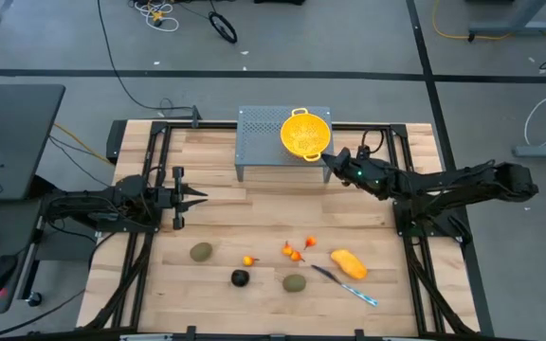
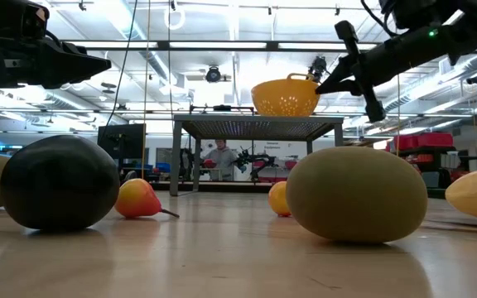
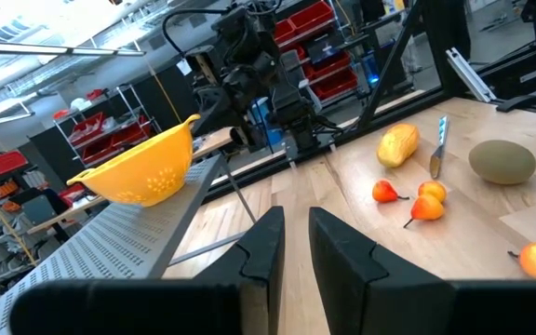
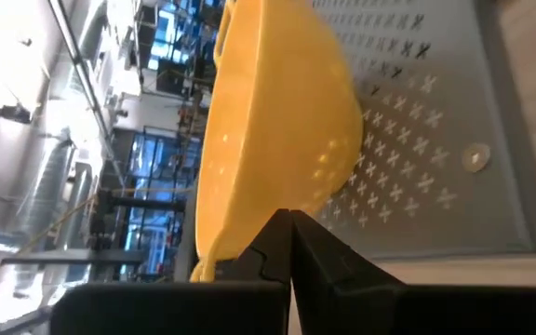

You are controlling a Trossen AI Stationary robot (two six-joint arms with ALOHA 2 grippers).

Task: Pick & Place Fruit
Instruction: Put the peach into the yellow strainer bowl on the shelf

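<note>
The fruit lies on the wooden table near its front edge. There are two olive-green ovals (image 1: 201,252) (image 1: 295,282), a dark ball (image 1: 241,278), a yellow-orange oblong (image 1: 348,263) and small orange-red pieces (image 1: 293,251). My right gripper (image 1: 329,156) is shut. It is raised at the yellow colander's (image 1: 305,133) near-right side, far from the fruit. The colander stands on a grey perforated stand (image 1: 259,133). My left gripper (image 1: 197,197) waits at the table's left, level, with a narrow open gap and nothing in it. My right gripper comes level from the table's right. Its shut fingertips (image 4: 298,233) stand right at the colander's outer wall (image 4: 277,177), below the rim. I cannot tell whether they touch the wall.
A slim silver-and-blue knife (image 1: 346,285) lies beside the oblong fruit. The grey stand takes up the table's far middle. Bare wood lies between the stand and the row of fruit. A person sits in the room far behind the table (image 2: 219,157).
</note>
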